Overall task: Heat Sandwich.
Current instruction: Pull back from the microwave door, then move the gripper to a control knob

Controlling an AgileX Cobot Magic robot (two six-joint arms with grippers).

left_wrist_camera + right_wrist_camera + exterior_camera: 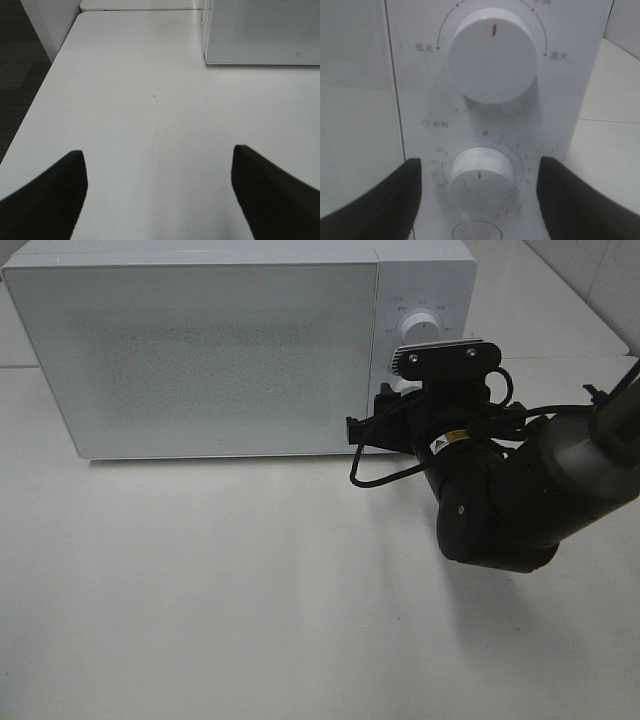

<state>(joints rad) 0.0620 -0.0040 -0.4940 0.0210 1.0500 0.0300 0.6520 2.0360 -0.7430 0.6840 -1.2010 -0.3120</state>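
White tabletop [125, 75] lies under the wide left tool [158, 150]; wide right tool [480, 161] faces the timer knob [480, 175].

Showing a white tabletop [250, 590] bearing a white microwave oven [200, 350], standing toward the far side with its door shut and facing forward; carrying a faint hairline mark [154, 135] on the bare surface before the oven.

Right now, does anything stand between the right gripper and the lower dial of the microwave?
Nothing visible does. The right gripper is open, its fingers either side of the lower dial. The sandwich is not in view; the door is shut.
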